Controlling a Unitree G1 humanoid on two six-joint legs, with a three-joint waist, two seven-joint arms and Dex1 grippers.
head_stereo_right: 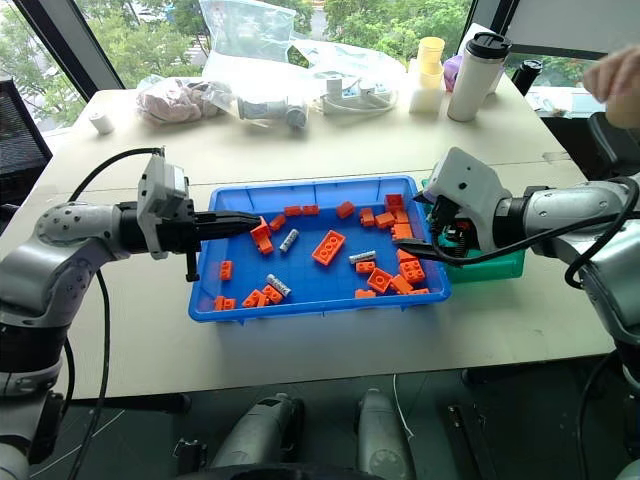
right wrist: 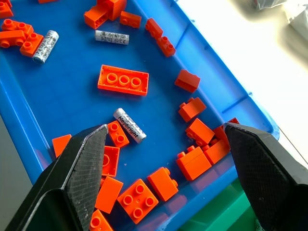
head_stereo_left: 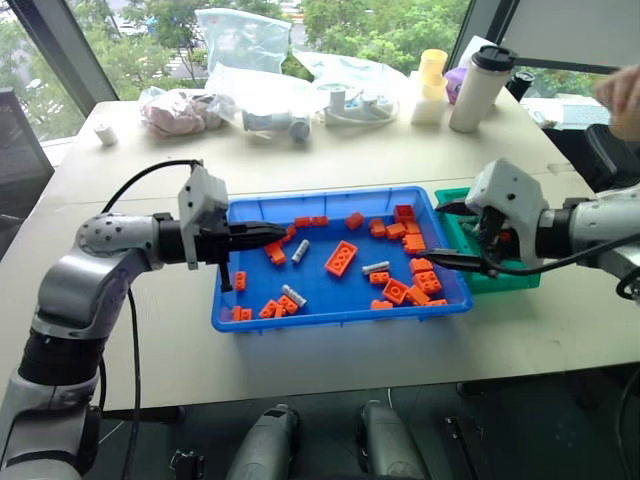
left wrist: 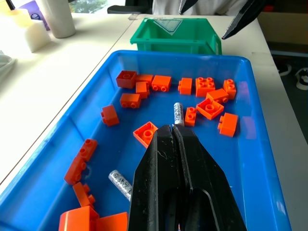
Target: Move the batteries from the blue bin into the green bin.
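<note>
The blue bin (head_stereo_left: pixel 330 316) lies mid-table and holds three silver batteries (head_stereo_left: pixel 300 251) (head_stereo_left: pixel 376 267) (head_stereo_left: pixel 294 295) among many orange bricks (head_stereo_left: pixel 341 258). My left gripper (head_stereo_left: pixel 278 236) reaches in over the bin's left part, level and pointing right. It is shut with nothing between its fingers (left wrist: pixel 171 144). My right gripper (head_stereo_left: pixel 446 235) hovers open over the bin's right end, its fingers (right wrist: pixel 89 159) wide apart. The green bin (head_stereo_left: pixel 508 281) stands against the blue bin's right side, partly hidden by the right hand. In the left wrist view the green bin (left wrist: pixel 173 41) appears beyond the blue one.
At the table's back stand a white travel mug (head_stereo_left: pixel 480 88), stacked yellow and white cups (head_stereo_left: pixel 431 86), plastic bags (head_stereo_left: pixel 240 40) and a small white cup (head_stereo_left: pixel 105 133). A person's hand (head_stereo_left: pixel 622 95) shows at the far right. The table's front edge runs just below the blue bin.
</note>
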